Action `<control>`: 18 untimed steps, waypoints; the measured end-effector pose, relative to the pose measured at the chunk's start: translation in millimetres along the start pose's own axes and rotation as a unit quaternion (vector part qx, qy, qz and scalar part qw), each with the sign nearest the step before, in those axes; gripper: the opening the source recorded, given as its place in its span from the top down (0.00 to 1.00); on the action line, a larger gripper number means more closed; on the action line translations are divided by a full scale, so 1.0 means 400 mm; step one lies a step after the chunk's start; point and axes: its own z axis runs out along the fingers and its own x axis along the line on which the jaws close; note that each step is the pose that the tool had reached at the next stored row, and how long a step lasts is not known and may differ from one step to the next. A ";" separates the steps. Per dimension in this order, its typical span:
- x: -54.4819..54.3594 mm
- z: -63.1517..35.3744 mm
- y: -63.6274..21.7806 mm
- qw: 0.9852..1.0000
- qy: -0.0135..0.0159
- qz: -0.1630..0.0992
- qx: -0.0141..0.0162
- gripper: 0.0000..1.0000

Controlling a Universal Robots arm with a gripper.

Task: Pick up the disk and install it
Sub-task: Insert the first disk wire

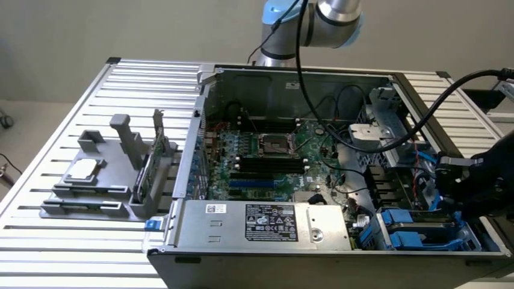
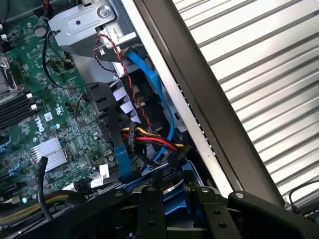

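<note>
Black fingers (image 2: 152,214) of the tool (image 2: 172,181) stand partly apart with a blue plastic piece between them. I judge this is the bracket of the disk (image 2: 177,199), so the tool seems clamped on it, though little of the disk shows. Just beyond hang red, yellow and black power wires (image 2: 149,137) and a blue data cable (image 2: 158,92), near enough to catch. Further out lies the motherboard (image 2: 45,114). All of this is inside the open computer case (image 1: 289,73), at its corner toward the counter (image 1: 72,120) edge on the exterior view's right, above the blue drive bays (image 1: 405,232). The disk is probably stiff, rather heavy, smooth-sided and sensitive to knocks, while its bracket can bend. The best hold is across the two long metal sides.
</note>
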 end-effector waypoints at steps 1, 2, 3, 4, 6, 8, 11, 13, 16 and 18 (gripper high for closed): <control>0.000 0.000 0.000 1.000 0.000 0.004 -0.001 0.69; 0.000 0.000 0.000 1.000 0.000 0.009 -0.002 0.69; 0.000 0.000 0.000 1.000 -0.001 0.015 -0.002 0.69; 0.000 0.000 0.000 1.000 -0.002 0.020 -0.003 0.69; 0.000 0.000 0.000 0.999 -0.004 0.032 -0.003 0.69; 0.000 0.000 0.000 0.999 -0.004 0.043 -0.001 0.69; 0.000 0.000 0.000 0.998 -0.002 0.059 0.002 0.69; 0.001 0.000 0.000 0.998 -0.001 0.070 0.004 0.69; 0.001 0.001 0.000 0.996 0.000 0.085 0.007 0.69; 0.001 0.001 -0.001 0.995 0.000 0.096 0.008 0.69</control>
